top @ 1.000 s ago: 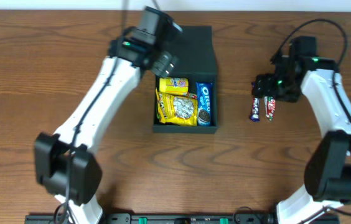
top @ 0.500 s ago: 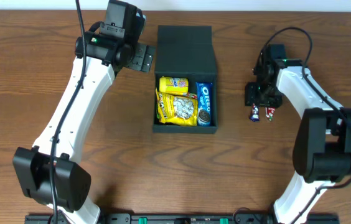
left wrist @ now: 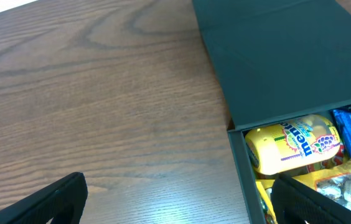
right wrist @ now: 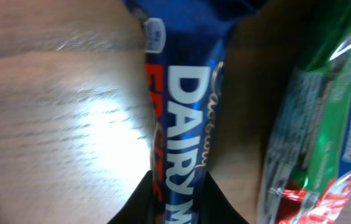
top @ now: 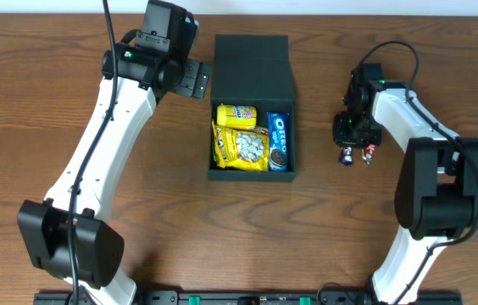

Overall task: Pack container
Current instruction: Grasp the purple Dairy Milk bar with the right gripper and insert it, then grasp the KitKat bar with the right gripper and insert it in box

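Observation:
The container (top: 252, 68) is a dark teal box in mid-table with its flap lid folded back. Inside lie a yellow Mentos packet (top: 236, 115), a yellow snack bag (top: 241, 149) and a blue Oreo pack (top: 279, 140). My left gripper (top: 195, 80) hangs open by the lid's left edge; in the left wrist view the box wall (left wrist: 241, 168) and the Mentos (left wrist: 294, 146) lie ahead of it. Right of the box, my right gripper (top: 353, 140) points down, shut on a blue Dairy Milk bar (right wrist: 185, 112) that rests on the table.
A green-and-red packet (right wrist: 325, 143) lies beside the Dairy Milk bar, with a clear strip of table between them. Bare wooden tabletop (top: 69, 51) surrounds the box. Both arm bases sit at the near edge.
My right gripper's jaws have come together on the Dairy Milk bar. The left arm swung away from over the box to its left, then stayed still.

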`<state>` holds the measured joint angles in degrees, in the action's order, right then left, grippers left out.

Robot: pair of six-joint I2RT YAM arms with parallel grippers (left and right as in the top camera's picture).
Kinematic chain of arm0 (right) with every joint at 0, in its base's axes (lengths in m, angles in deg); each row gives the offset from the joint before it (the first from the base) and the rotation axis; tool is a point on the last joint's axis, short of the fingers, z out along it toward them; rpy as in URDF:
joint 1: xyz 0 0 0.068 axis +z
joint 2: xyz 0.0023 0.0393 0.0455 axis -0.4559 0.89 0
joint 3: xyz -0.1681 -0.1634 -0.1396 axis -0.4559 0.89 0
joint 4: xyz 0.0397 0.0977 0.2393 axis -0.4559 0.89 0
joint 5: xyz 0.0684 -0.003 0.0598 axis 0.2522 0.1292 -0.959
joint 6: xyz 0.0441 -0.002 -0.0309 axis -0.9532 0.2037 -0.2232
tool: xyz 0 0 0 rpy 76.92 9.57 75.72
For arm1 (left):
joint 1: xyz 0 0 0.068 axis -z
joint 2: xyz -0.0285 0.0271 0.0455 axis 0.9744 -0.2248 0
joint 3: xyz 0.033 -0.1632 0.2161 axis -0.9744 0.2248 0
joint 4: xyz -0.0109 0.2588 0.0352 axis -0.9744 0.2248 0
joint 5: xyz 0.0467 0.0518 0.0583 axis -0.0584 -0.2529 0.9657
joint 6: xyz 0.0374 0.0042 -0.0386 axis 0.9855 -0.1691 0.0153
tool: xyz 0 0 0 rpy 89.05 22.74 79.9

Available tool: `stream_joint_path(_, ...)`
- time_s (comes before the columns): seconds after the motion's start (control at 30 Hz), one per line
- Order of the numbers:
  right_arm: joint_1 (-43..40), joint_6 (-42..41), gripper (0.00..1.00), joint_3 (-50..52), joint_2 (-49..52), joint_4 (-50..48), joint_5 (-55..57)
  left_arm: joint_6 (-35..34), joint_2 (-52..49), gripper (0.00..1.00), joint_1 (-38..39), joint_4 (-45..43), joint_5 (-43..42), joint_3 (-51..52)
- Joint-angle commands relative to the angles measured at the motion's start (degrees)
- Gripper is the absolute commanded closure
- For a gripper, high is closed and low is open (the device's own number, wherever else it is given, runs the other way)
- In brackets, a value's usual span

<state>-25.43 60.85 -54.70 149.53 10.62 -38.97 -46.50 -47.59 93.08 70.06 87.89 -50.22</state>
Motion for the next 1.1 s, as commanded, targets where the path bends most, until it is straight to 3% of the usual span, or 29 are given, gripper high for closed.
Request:
stream_joint_path(0.0,0.5,-0.2,0.92,-5.3,0.3,3.3,-3.0,-1.1,0.0,0.05,-0.2,-0.1,-0.9,0.0)
stream_joint_path(0.07,1.6,-0.2,0.98,-10.6,0.3,9.4,-3.0,-1.1,0.0,0.05,-0.2,-0.3,-0.9,0.0)
stream_joint_path(0.27,8.9,-2.4,0.98,-18.9,-3.0,18.3,-3.6,-1.7,0.0,0.05,-0.4,-0.2,-0.8,0.0)
stream_joint_path(0.5,18.1,-10.4,0.98,-18.4,-6.3,18.8,-5.1,-3.7,0.1,0.05,-0.9,-0.2,-0.9,0.0)
stream_joint_path(0.7,25.2,-17.5,0.98,-11.1,-6.3,9.6,-5.1,-4.7,0.1,0.05,-1.5,-0.2,-0.9,0.0)
stream_joint_path(0.73,25.8,-17.8,0.94,-10.3,-6.3,8.2,-5.1,-4.7,0.1,0.05,-1.5,-0.2,-0.9,0.0)
stream_joint_path(0.77,26.5,-17.7,0.58,-9.6,-6.3,6.7,-5.1,-4.7,0.1,0.05,-1.5,-0.2,-0.9,0.0)
stream_joint_path(0.8,26.9,-17.7,0.29,-9.2,-6.3,5.9,-5.1,-4.7,0.1,0.05,-1.5,-0.3,-0.9,0.0)
stream_joint_path(0.83,27.2,-17.7,0.21,-9.2,-6.3,5.7,-4.9,-4.7,0.1,0.05,-1.5,-0.2,-0.9,0.0)
stream_joint_path(0.93,26.6,-17.8,0.18,-10.2,-6.8,7.0,-3.2,-4.7,0.1,0.05,-1.5,-0.2,-0.9,0.0)
stream_joint_path(1.07,21.8,-18.6,0.22,-12.7,-11.4,12.1,9.6,-4.7,0.1,0.05,-1.5,-0.2,-0.9,0.0)
